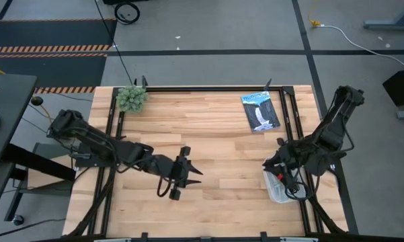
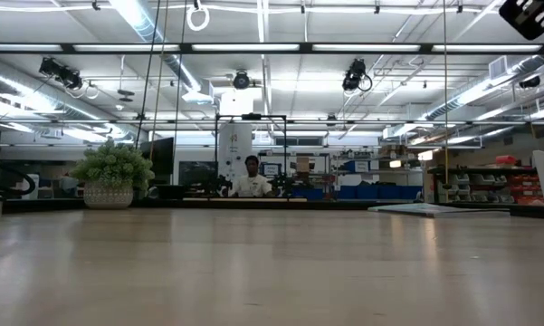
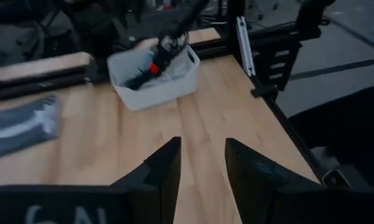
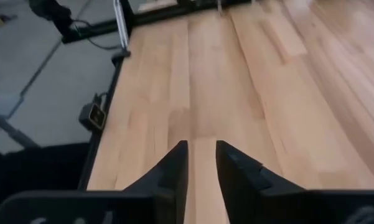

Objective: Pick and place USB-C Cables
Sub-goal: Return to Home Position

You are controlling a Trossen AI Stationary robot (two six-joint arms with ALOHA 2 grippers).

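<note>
The white tray (image 1: 277,191) sits near the table's right edge, and USB-C cables lie in it. A black cable with a red band (image 3: 150,68) shows among them; the rest I cannot tell apart. My right gripper (image 1: 270,163) hovers at the tray's far-left corner, pointing toward the table's left. Its fingers (image 4: 201,163) stand a narrow gap apart over bare wood, holding nothing. My left gripper (image 1: 196,173) is above the table's middle, open and empty (image 3: 202,168), and points toward the tray.
A dark blue printed packet (image 1: 261,111) lies flat at the far right of the table. A small potted plant (image 1: 132,97) stands at the far left corner. Black frame rails run along the table's left and right sides. Bare wood lies between the grippers. A person (image 2: 251,181) sits far behind the table.
</note>
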